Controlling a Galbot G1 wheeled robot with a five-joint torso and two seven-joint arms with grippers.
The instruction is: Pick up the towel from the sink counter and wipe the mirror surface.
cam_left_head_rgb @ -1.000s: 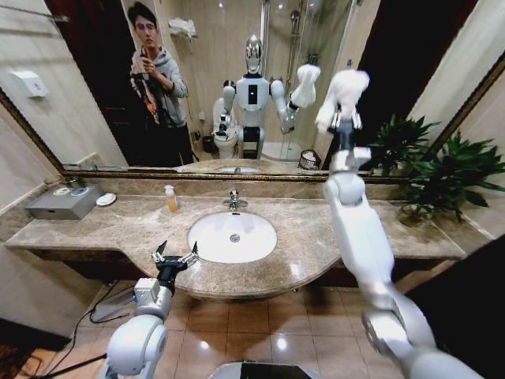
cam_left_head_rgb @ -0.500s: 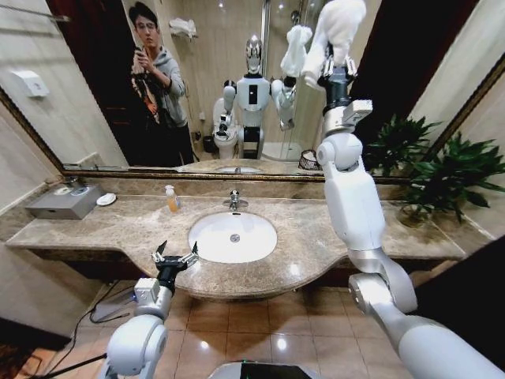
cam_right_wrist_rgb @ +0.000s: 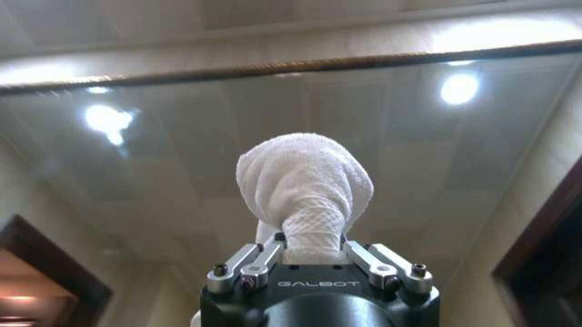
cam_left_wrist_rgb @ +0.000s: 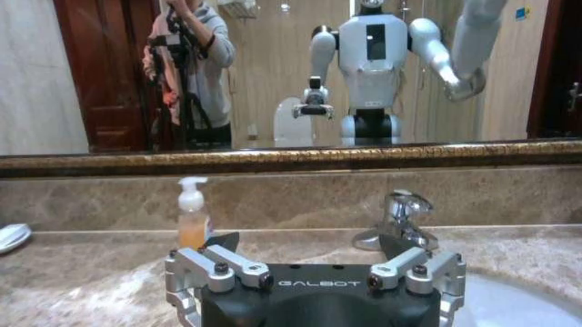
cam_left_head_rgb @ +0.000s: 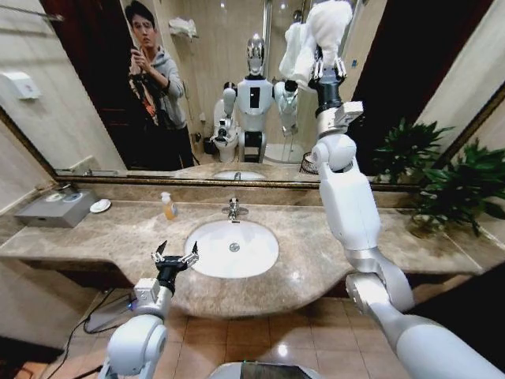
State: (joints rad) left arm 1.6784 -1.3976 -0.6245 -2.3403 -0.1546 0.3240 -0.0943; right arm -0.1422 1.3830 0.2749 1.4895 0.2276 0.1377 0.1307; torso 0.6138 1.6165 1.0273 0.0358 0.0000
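Observation:
The white towel (cam_left_head_rgb: 327,28) hangs bunched in my right gripper (cam_left_head_rgb: 325,67), which is shut on it and raised high against the mirror (cam_left_head_rgb: 95,87), near its top. In the right wrist view the towel (cam_right_wrist_rgb: 304,191) bulges out of the shut gripper (cam_right_wrist_rgb: 309,248), right at the glass of the mirror (cam_right_wrist_rgb: 163,150). My left gripper (cam_left_head_rgb: 175,257) stands open and holds nothing, low over the front edge of the sink counter (cam_left_head_rgb: 316,237), beside the white basin (cam_left_head_rgb: 233,247). The left wrist view shows this gripper (cam_left_wrist_rgb: 309,245) facing the mirror (cam_left_wrist_rgb: 272,68).
A soap bottle (cam_left_head_rgb: 166,207) and a chrome faucet (cam_left_head_rgb: 232,209) stand behind the basin. At the counter's far left sit a grey box (cam_left_head_rgb: 55,209) and a small white dish (cam_left_head_rgb: 100,206). Green plants (cam_left_head_rgb: 450,181) fill the right end.
My right arm has carried the towel upward and a little left along the mirror. The head camera has shifted slightly. The left arm has not moved.

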